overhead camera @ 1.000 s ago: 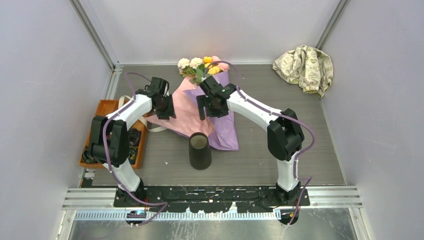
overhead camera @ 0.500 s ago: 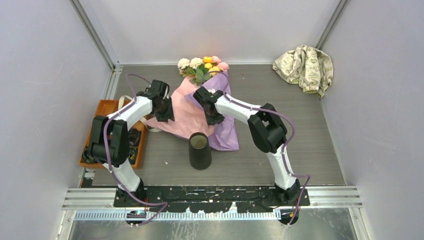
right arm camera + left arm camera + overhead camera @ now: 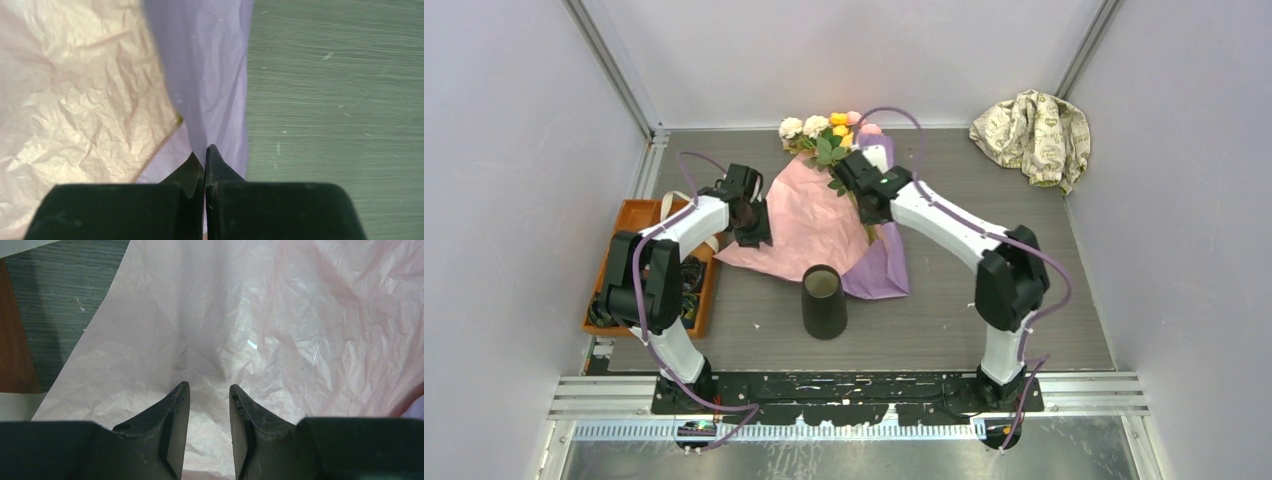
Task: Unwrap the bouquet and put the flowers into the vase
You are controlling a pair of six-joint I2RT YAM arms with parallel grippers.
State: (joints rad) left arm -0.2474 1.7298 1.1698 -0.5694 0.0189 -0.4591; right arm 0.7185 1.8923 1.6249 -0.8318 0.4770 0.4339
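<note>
The bouquet lies at the back middle of the table, with its yellow, pink and cream flowers (image 3: 829, 135) towards the back wall. Its pink lining (image 3: 809, 215) is spread flat and the purple wrapping (image 3: 886, 268) runs along its right side. My right gripper (image 3: 871, 208) is shut on a raised fold of the purple wrapping (image 3: 210, 75), right gripper (image 3: 205, 148) with the lining (image 3: 75, 100) to its left. At the left edge of the lining (image 3: 280, 315) my left gripper (image 3: 754, 225) is open, left gripper (image 3: 209, 385) just above the paper. The black vase (image 3: 824, 300) stands upright in front of the wrapping.
An orange tray (image 3: 639, 215) with dark items sits at the left edge under the left arm. A beige patterned cloth (image 3: 1034, 130) lies crumpled in the back right corner. A beige ribbon (image 3: 729, 257) trails from under the lining's left side.
My right gripper has moved from the middle of the paper towards the back right and shut on the purple wrapping. More pink lining now shows. The left gripper has stayed in place.
</note>
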